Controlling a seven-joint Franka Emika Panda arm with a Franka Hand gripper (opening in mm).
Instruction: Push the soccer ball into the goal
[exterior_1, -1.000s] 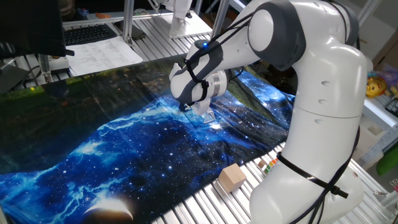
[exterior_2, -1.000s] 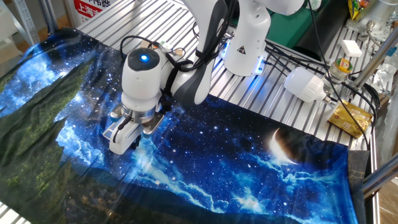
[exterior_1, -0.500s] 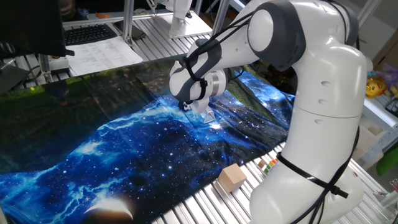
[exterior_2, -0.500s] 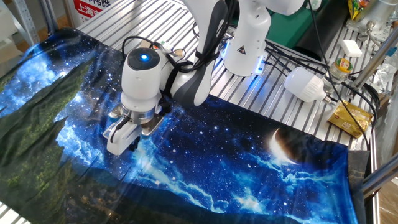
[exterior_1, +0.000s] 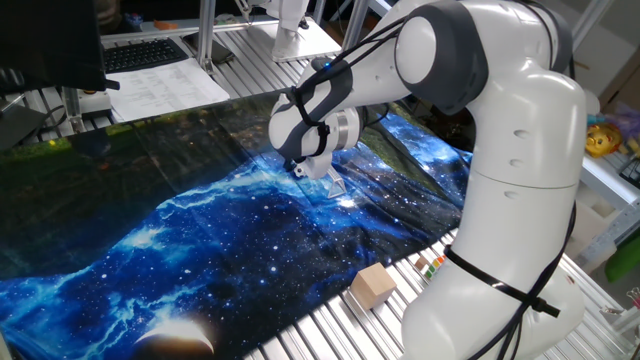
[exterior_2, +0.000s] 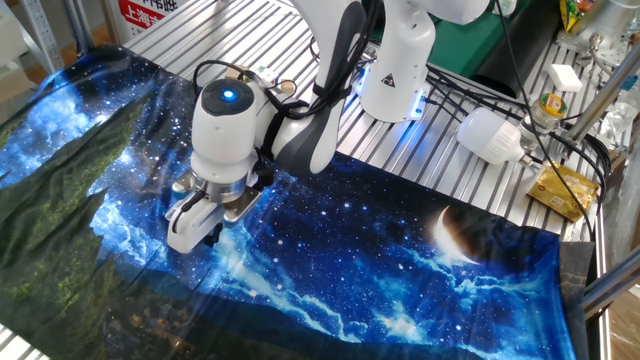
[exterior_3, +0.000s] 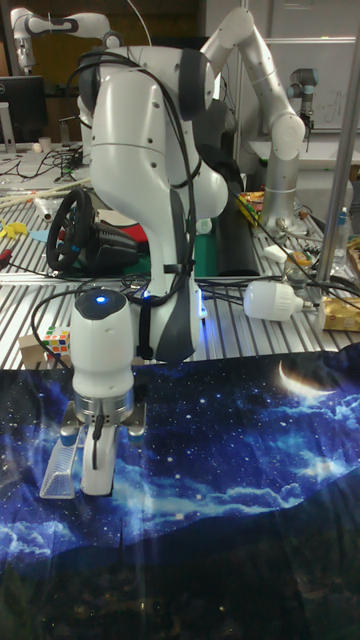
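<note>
My gripper (exterior_1: 303, 170) points down at the galaxy-print cloth (exterior_1: 200, 240), its fingers (exterior_3: 97, 468) close together and low over the fabric; it looks shut with nothing held. The goal (exterior_3: 62, 470), a small whitish frame with triangular sides, stands on the cloth right beside the fingers, on their left in the tall view. In one fixed view the goal (exterior_1: 336, 186) pokes out just right of and below the gripper. In the other fixed view the gripper (exterior_2: 190, 226) covers that spot. The soccer ball is hidden in every view but the first fixed one, where it partly peeks out by the fingertips.
A tan wooden block (exterior_1: 372, 285) lies on the slatted table off the cloth's near edge, by the arm's base. A multicoloured puzzle cube (exterior_3: 58, 343) sits behind the cloth. A white lamp (exterior_2: 490, 135), cables, a keyboard and papers (exterior_1: 165, 85) ring the table.
The gripper has crept a little to the left along the cloth, staying low and shut. The goal stays where it was.
</note>
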